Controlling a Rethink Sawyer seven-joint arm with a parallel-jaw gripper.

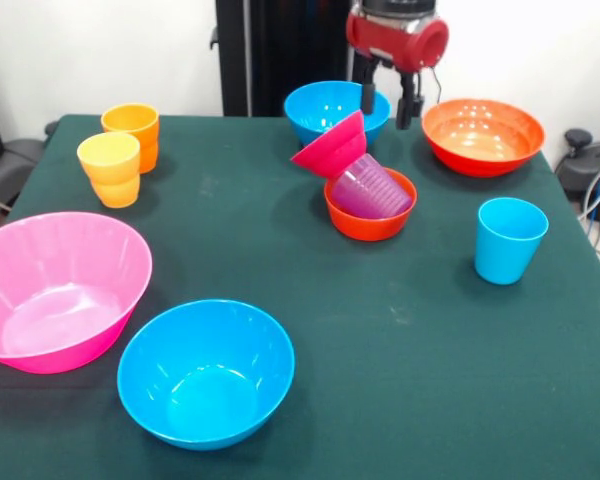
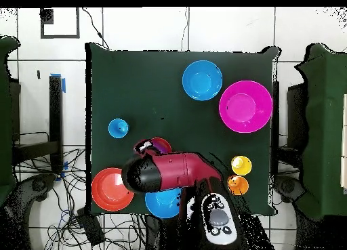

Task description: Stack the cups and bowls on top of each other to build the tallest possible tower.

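The tower stands mid-table: a small orange-red bowl (image 1: 368, 222) holds a purple cup (image 1: 370, 188) lying tilted, and a small magenta bowl (image 1: 330, 148) leans on top of it. My gripper (image 1: 388, 103) hangs open and empty just behind and above the tower, touching nothing. In the overhead view the red arm head (image 2: 146, 173) covers part of the tower. Loose pieces are a light blue cup (image 1: 510, 240), an orange cup (image 1: 132, 128), a yellow-orange cup (image 1: 110, 168), a wide orange-red bowl (image 1: 483, 135), two blue bowls (image 1: 325, 108) (image 1: 205, 372) and a large pink bowl (image 1: 55, 290).
The dark green table (image 1: 400, 340) carries all pieces. The pink bowl and the front blue bowl sit close together near the front left corner. Cables and black equipment (image 1: 590, 160) lie beyond the right edge.
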